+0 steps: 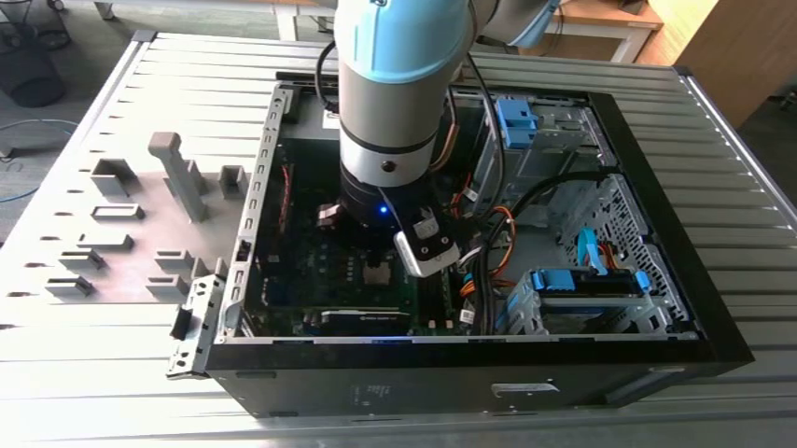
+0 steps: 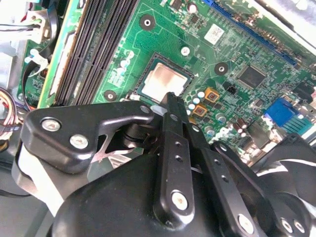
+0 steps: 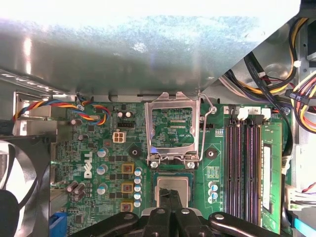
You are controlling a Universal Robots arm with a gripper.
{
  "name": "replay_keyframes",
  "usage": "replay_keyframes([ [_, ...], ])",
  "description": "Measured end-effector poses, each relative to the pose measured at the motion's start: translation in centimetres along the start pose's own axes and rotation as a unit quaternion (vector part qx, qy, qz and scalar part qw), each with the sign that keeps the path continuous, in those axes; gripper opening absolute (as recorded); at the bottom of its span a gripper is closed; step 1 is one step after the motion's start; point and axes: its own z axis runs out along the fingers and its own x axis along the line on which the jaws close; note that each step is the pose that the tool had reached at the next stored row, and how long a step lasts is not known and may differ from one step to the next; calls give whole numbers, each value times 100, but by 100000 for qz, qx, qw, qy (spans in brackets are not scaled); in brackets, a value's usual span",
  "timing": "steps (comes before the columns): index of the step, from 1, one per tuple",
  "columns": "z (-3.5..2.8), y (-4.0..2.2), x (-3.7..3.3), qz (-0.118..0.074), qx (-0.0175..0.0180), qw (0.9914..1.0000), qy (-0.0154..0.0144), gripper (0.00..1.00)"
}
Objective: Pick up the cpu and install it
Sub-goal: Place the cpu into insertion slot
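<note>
Scene: an open computer case (image 1: 436, 378) lies flat on a slatted metal desk (image 1: 710, 131). The arm (image 1: 392, 103) reaches down into the case from above.

Hand: in the second wrist view the hand (image 2: 170, 97) is clenched. Its two black fingers (image 2: 170, 148) meet at their tips and there is nothing between them.

Cpu: the cpu (image 2: 165, 81) lies flat in its square socket on the green motherboard (image 2: 163, 27), with the silvery top facing up. The hand does not hold it.

Hand and cpu: in the first wrist view the tips of the hand (image 3: 170, 193) are over the edge of the cpu (image 3: 170, 181) that is nearest to the hand. I cannot tell if they touch the metal top or are just above it.

Socket frame: the metal socket frame (image 3: 173, 128) is swung open and stands up from its hinge just beside the cpu, on the side away from the hand. The thin wire lever (image 3: 210, 116) next to it is also raised.

Memory slots: the long black memory slots (image 3: 244, 163) run beside the socket, and a green memory stick (image 3: 269, 173) sits just beside them.

Cables: a bundle of coloured cables (image 3: 64, 106) crosses the board near the case wall.

Holder blocks: the grey holder blocks (image 1: 112, 177) stand on the desk at the exterior view's left of the case, well apart from the arm.
</note>
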Motion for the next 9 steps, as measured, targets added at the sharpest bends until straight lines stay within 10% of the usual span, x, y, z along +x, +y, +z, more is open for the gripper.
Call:
replay_keyframes([
  [9, -4, 0, 0, 2, 152, 100000, 6, 11],
])
